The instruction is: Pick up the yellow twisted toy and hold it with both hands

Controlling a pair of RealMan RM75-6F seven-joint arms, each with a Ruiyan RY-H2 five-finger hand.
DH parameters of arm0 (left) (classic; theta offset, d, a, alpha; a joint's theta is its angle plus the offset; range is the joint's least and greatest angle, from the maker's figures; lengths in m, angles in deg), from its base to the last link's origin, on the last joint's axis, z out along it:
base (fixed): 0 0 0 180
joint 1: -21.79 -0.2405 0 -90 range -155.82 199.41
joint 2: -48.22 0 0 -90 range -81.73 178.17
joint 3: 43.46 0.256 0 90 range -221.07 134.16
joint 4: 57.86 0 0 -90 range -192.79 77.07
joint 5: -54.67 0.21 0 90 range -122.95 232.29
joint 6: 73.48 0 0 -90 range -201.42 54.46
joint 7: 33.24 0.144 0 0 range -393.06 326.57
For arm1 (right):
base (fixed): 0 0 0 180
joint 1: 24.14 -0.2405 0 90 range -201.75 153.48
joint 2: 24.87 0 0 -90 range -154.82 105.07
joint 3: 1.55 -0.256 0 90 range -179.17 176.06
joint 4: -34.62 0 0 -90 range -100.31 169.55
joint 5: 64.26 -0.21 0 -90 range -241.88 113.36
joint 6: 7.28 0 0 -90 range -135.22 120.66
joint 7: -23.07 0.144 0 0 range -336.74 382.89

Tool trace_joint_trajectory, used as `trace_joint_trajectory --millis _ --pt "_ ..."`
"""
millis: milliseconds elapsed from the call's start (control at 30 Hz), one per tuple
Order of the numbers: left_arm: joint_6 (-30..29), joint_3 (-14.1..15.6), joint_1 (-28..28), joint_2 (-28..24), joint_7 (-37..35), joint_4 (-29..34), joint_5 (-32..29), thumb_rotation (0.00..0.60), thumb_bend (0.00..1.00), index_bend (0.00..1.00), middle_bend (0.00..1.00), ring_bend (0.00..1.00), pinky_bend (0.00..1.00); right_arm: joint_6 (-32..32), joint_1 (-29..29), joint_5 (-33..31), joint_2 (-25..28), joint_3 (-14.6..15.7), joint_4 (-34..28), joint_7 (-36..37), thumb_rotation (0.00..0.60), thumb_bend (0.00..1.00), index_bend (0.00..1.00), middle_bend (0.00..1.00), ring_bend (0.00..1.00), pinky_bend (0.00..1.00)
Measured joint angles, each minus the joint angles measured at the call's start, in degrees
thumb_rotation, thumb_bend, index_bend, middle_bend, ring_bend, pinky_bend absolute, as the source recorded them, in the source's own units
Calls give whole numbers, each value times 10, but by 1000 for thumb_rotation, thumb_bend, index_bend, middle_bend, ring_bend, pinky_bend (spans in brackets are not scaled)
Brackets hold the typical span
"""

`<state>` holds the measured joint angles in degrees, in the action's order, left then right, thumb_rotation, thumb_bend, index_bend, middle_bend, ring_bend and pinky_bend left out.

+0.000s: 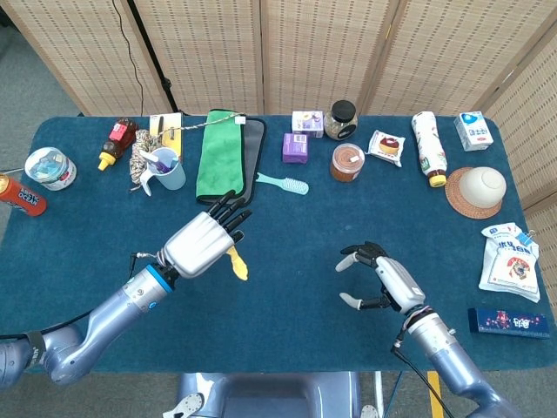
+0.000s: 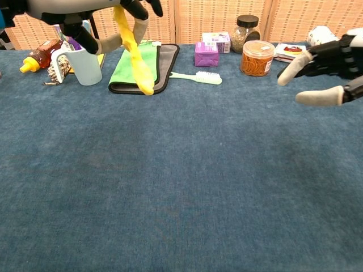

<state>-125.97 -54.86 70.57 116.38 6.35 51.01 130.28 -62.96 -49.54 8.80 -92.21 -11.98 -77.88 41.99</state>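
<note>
Yellow twisted toy [image 2: 135, 52] dangles from the gripping left hand [image 1: 202, 242]; right hand [image 1: 376, 277] spread, empty; green cloth [image 1: 222, 153] and brush [image 1: 283, 184] behind.

The twisted toy [image 1: 237, 262] under the left hand [image 1: 202, 242] is plain yellow. That hand has a silver back and black fingers. The desk [image 1: 287, 296] is deep blue. Beyond the left hand lie a green cloth [image 1: 218, 153] and a mint brush [image 1: 283, 184].
</note>
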Motion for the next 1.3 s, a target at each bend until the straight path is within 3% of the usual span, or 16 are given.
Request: trace_joint_trajectory --millis 200,467,1300 --pt "4 -3 25 10 41 -5 2 600 560 671 159 41 0 40 -25 -47 -25 -17 3 43 600 288 385 207 137 16" --pt "0 -6 58 50 81 -26 6 600 561 671 157 39 0 84 -48 -61 -53 -32 19 109 600 288 378 187 99 0" --pt "-24 7 84 97 79 -58 30 600 560 674 131 15 0 150 -102 -79 -145 -63 82 198 600 288 420 195 98 0"
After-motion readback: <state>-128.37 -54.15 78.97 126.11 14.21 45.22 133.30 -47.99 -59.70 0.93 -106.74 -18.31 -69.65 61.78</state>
